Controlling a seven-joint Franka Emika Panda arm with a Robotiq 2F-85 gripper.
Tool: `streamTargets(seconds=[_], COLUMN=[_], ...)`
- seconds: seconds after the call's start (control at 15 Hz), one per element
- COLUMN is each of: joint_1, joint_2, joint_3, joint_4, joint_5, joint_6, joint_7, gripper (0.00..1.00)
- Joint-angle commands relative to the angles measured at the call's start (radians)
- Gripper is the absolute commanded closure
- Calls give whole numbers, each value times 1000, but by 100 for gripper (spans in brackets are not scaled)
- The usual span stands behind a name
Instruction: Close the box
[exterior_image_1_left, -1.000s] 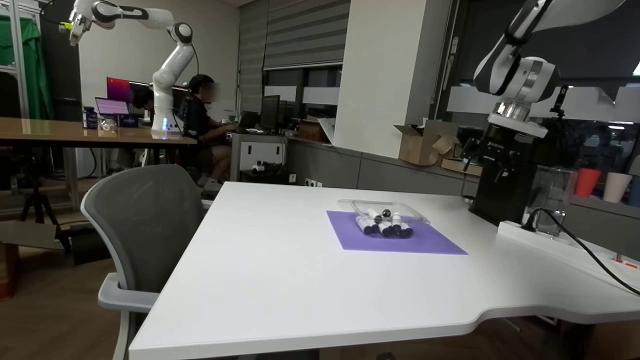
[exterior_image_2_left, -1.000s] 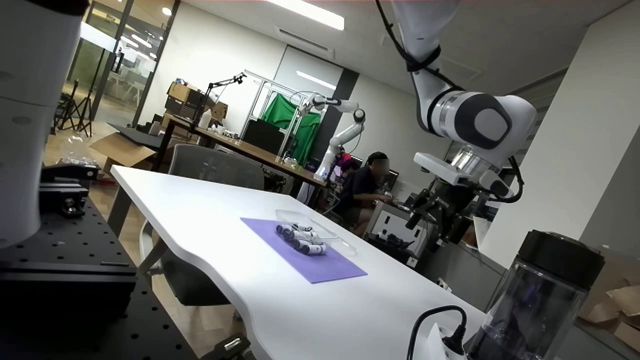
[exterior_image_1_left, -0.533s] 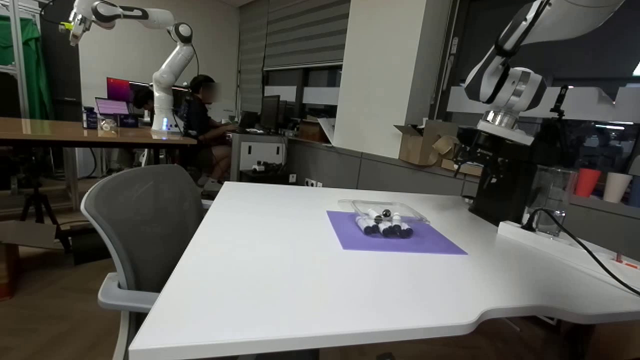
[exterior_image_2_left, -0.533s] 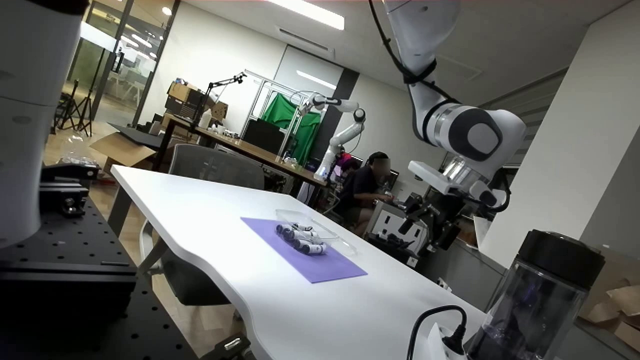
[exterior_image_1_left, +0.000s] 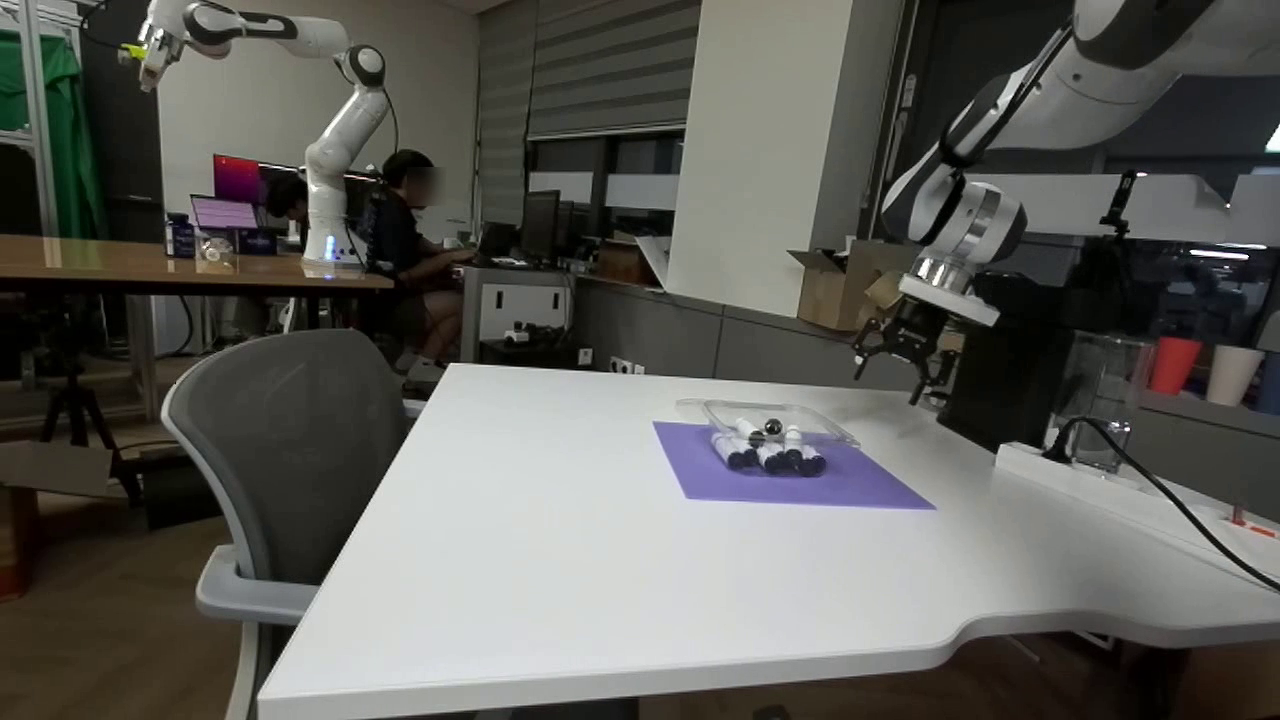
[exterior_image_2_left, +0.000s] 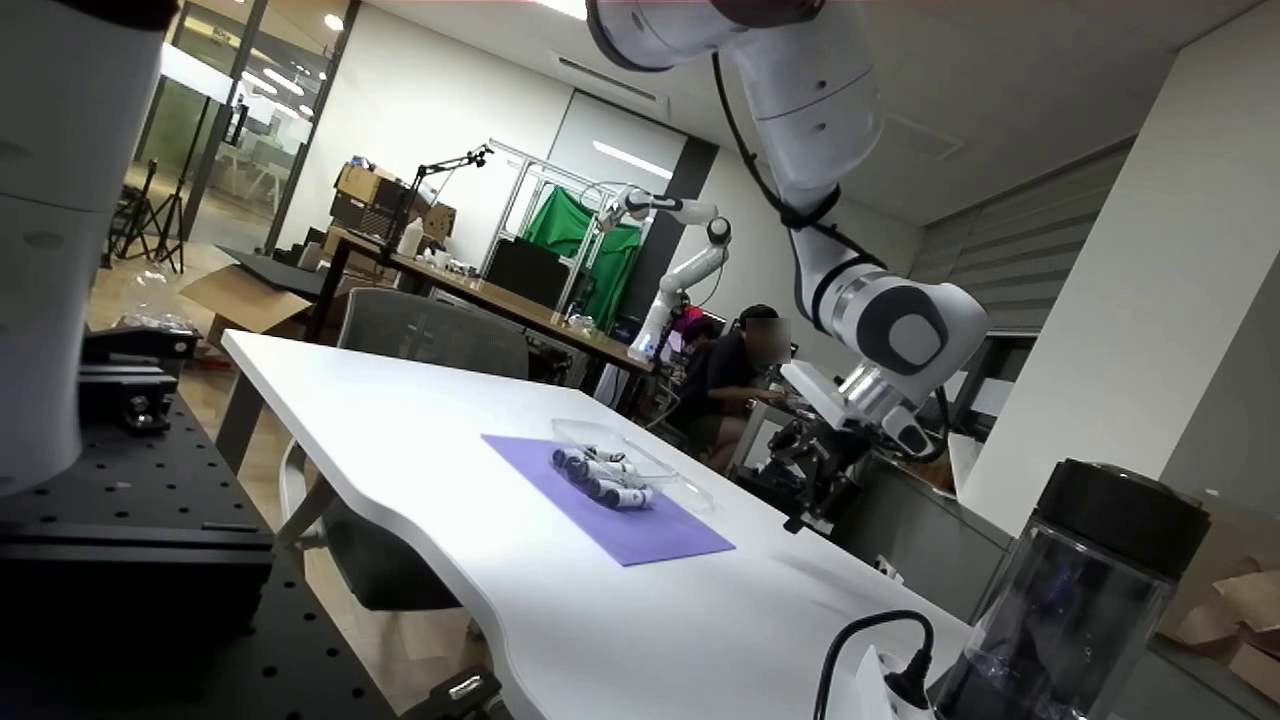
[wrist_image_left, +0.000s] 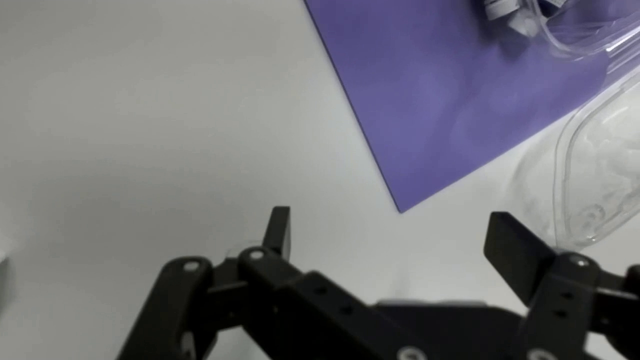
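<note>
We judge the whole closing remains: in an exterior view the clear plastic box (exterior_image_1_left: 802, 418) lies near the counter's (exterior_image_1_left: 560, 570) far edge, lid (wrist_image_left: 600, 170) back; our hand (wrist_image_left: 392, 232), spread wide, holds nothing.

**No readable lettering in your views**

You can read no text, label, brand, number or sign in any view. Any print on the white cylinders (exterior_image_2_left: 605, 470) or the purple screen (exterior_image_1_left: 224, 213) is too small or blurred for you to make out.
</note>
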Motion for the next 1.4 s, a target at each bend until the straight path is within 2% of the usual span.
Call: streamTargets(seconds=[0.0, 0.27, 0.87, 1.07, 1.33], joint_1=[7, 37, 88, 89, 79], joint_2=[86, 154, 257, 260, 254], joint_3=[32, 31, 42, 51, 65], joint_4=[129, 198, 306, 305, 302], joint_5=[-13, -30, -73, -19, 82], joint_6=[-84, -126, -96, -67, -28], joint_7=[56, 106, 146, 159, 275], gripper=[0, 0, 0, 0, 0])
